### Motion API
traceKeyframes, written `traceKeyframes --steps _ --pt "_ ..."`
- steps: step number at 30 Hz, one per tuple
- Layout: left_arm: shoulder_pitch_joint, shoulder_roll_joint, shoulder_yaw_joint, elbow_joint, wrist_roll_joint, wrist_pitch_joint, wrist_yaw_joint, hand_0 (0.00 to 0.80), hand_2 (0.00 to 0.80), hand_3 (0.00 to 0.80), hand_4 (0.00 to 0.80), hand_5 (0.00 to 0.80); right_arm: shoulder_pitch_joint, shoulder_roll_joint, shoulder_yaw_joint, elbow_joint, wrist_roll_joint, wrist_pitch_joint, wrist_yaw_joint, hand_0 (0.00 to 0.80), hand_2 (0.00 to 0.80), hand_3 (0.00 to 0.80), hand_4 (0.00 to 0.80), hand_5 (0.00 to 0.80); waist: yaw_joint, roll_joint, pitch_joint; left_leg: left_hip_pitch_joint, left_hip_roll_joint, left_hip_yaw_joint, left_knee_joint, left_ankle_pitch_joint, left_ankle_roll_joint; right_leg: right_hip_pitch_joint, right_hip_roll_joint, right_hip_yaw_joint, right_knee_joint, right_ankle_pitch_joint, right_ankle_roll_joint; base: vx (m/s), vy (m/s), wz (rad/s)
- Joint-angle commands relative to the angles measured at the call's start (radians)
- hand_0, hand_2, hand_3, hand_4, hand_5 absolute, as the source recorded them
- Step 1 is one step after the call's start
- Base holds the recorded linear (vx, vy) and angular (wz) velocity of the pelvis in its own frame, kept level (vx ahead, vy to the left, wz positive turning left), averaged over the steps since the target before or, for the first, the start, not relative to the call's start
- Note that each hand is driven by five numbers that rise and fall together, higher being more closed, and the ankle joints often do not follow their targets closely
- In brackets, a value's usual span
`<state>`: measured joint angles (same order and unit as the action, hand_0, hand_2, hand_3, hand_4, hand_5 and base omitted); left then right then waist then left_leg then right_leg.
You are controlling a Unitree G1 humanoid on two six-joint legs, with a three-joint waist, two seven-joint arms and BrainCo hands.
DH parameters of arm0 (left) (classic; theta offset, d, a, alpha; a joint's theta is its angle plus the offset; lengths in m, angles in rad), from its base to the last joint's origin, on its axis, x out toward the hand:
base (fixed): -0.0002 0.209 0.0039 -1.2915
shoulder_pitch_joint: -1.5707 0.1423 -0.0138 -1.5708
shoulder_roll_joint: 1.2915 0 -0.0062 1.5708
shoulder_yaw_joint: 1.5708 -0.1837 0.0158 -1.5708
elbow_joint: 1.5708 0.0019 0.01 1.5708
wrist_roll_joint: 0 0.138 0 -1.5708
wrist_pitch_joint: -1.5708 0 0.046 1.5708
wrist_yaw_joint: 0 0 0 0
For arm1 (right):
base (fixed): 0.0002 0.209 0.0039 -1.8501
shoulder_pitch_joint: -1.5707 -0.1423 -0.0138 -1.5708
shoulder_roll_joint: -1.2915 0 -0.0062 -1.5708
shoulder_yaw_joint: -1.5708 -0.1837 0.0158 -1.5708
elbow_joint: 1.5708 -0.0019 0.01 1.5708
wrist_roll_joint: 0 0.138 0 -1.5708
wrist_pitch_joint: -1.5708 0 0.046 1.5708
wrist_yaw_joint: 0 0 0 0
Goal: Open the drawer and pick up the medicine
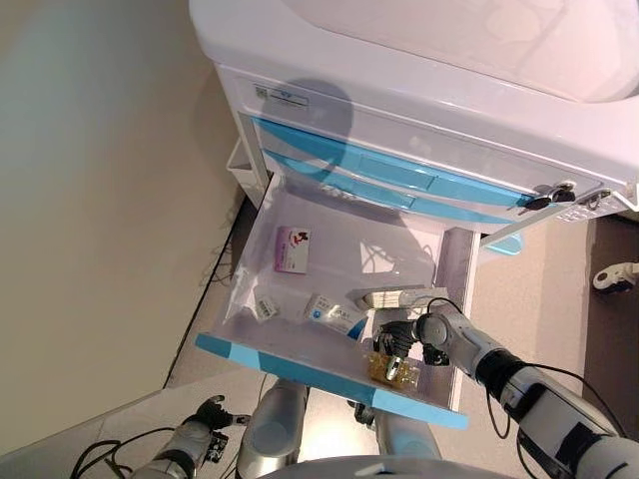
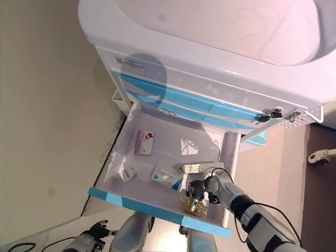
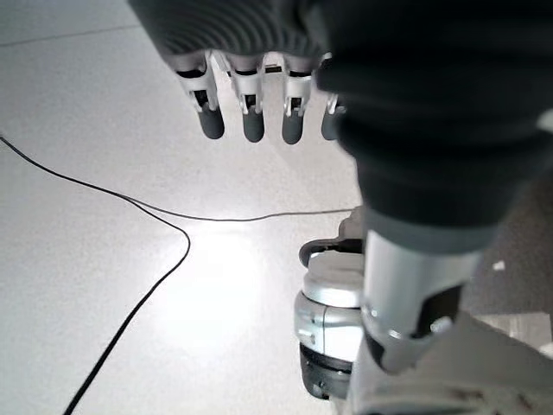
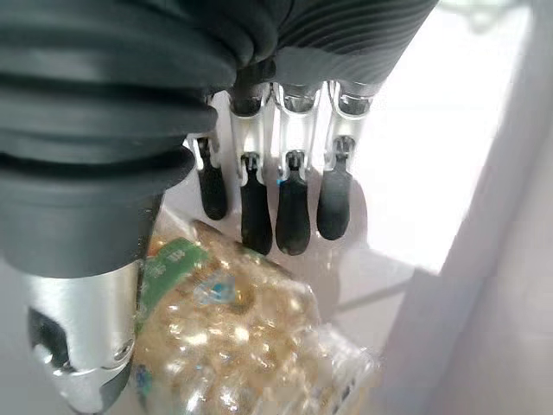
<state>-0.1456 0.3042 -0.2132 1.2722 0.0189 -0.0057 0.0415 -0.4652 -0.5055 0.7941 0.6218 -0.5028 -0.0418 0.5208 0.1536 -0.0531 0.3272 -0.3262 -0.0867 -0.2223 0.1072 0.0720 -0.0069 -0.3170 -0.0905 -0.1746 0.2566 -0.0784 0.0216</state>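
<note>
Nearest the robot, L hand (image 1: 212,411) is hanging low by the floor, well apart from the cabinet; in its wrist view the fingers (image 3: 251,117) are pointing straight down, relaxed, holding nothing.

Next up, the drawer (image 1: 329,380) w/ blue front edge is standing pulled fully out. R hand (image 1: 397,339) is reaching down into its near right corner, over a clear crinkly packet of golden pills (image 1: 391,369) lying just inside the front edge. In the R wrist view the fingers (image 4: 292,207) are extending straight, tips at or just above the packet (image 4: 242,333), thumb beside it; not curled round it, so nothing gripped.

Further in, a white and blue box (image 1: 334,315) and a small white box (image 1: 266,307) are lying mid-drawer, a long white box (image 1: 394,296) just behind the R hand. Toward the back left, a purple and white carton (image 1: 293,248) is lying flat.

Beyond, the white cabinet (image 1: 419,110) is showing two closed blue drawer fronts (image 1: 389,172), keys (image 1: 547,197) hanging at its right.
</note>
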Motion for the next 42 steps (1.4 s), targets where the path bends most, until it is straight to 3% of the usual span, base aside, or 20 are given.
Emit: traceKeyframes --steps 1,9,25,40,41,42 --pt "-0.009 0.010 0.026 0.007 0.016 0.008 0.021 0.000 0.000 0.000 0.000 0.000 0.045 0.042 0.032 -0.088 0.027 -0.050 0.012 0.000 0.000 0.000 0.000 0.000 0.009 -0.021 0.019 -0.004 -0.063 0.029 -0.007 -0.003 0.054 -0.036 -0.063 0.039 -0.003 0.113 0.074 0.000 0.000 0.00" --pt "-0.012 0.009 0.046 0.000 0.019 -0.009 0.034 0.000 0.000 0.000 0.000 0.000 0.058 0.030 0.045 -0.182 0.177 -0.068 0.032 0.000 0.000 0.000 0.000 0.000 0.008 -0.025 0.021 -0.008 -0.064 0.022 -0.005 -0.001 0.055 -0.039 -0.063 0.034 0.001 0.111 0.072 -0.004 0.001 0.01" --pt "-0.011 0.012 0.060 0.000 0.010 -0.016 0.042 0.000 0.000 0.000 0.000 0.000 0.119 0.042 0.037 -0.067 0.187 -0.046 0.029 0.000 0.000 0.000 0.000 0.000 0.009 -0.027 0.035 -0.012 -0.063 0.023 -0.005 -0.003 0.056 -0.049 -0.066 0.033 0.016 0.106 0.073 0.000 0.000 0.00" --pt "-0.008 0.011 0.060 -0.003 0.006 -0.022 0.045 0.000 0.000 0.000 0.000 0.000 0.127 0.020 0.020 -0.092 0.271 -0.045 0.038 0.000 0.000 0.000 0.000 0.000 0.003 -0.014 0.035 -0.021 -0.065 0.017 0.011 -0.007 0.055 -0.064 -0.066 0.032 0.051 0.087 0.069 0.001 -0.001 0.00" --pt "-0.006 0.012 0.061 -0.008 0.006 -0.023 0.044 0.000 0.000 0.000 0.000 0.000 0.138 0.003 0.021 -0.114 0.291 -0.048 0.059 0.612 0.612 0.612 0.612 0.612 0.005 -0.013 0.032 -0.021 -0.067 0.013 0.012 -0.009 0.056 -0.065 -0.069 0.032 0.064 0.081 0.069 0.009 -0.011 0.04" --pt "-0.006 0.012 0.061 -0.008 0.006 -0.023 0.044 0.000 0.000 0.000 0.000 0.000 0.139 0.002 0.021 -0.115 0.291 -0.047 0.059 0.612 0.612 0.612 0.612 0.612 0.004 -0.013 0.032 -0.021 -0.067 0.013 0.012 -0.009 0.056 -0.066 -0.069 0.032 0.065 0.081 0.069 0.012 -0.012 0.06"
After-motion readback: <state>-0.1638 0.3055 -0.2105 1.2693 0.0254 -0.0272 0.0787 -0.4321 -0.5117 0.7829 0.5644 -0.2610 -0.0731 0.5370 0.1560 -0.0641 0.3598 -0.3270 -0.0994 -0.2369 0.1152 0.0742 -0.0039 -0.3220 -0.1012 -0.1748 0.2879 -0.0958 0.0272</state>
